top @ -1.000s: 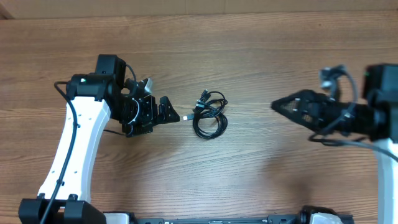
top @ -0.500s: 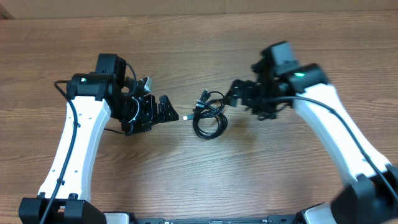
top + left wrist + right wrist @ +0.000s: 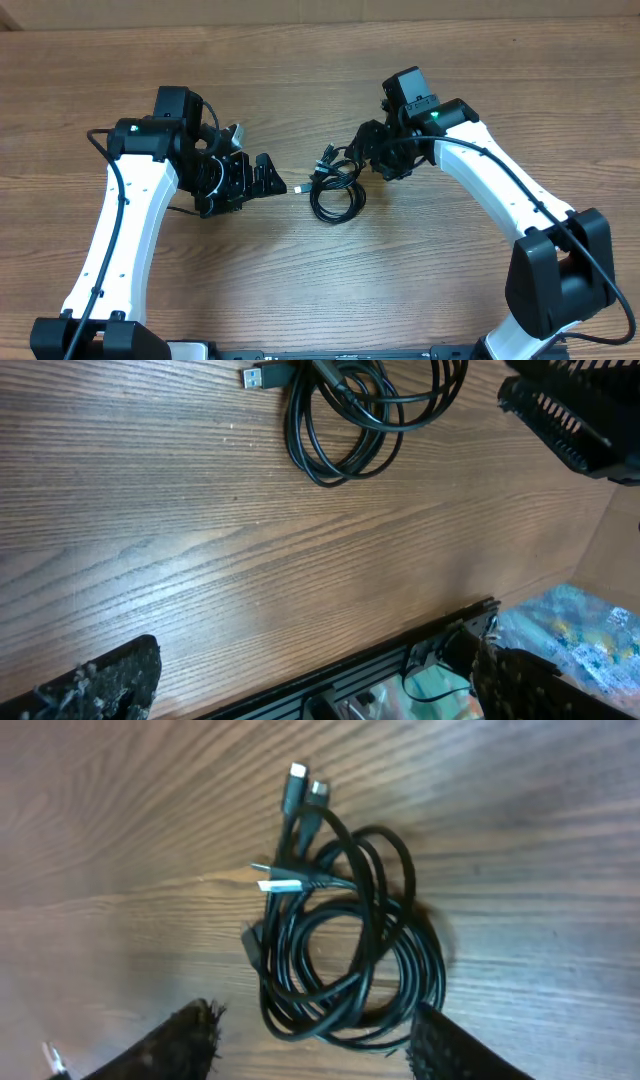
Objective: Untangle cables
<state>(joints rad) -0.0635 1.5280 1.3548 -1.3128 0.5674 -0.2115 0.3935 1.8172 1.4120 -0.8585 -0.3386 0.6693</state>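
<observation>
The cables [image 3: 336, 186] lie as a small black coiled bundle in the middle of the wooden table, with silver-tipped plug ends sticking out to the left. They show in the right wrist view [image 3: 345, 945] and at the top of the left wrist view [image 3: 355, 410]. My right gripper [image 3: 362, 152] is open just right of and above the bundle, its fingers [image 3: 315, 1045] spread on either side of the coil's near edge. My left gripper [image 3: 268, 180] is open and empty, a short way left of the bundle; its fingertips [image 3: 320, 685] show at the bottom corners.
The wooden table [image 3: 320, 270] has its front metal rail [image 3: 400, 660] near the left gripper. The right gripper's dark finger [image 3: 570, 410] enters the left wrist view at the top right. Thick black arm cords run along both white arms.
My right arm has swung in from the right edge of the table to the cable bundle. The left arm and the cables have not moved.
</observation>
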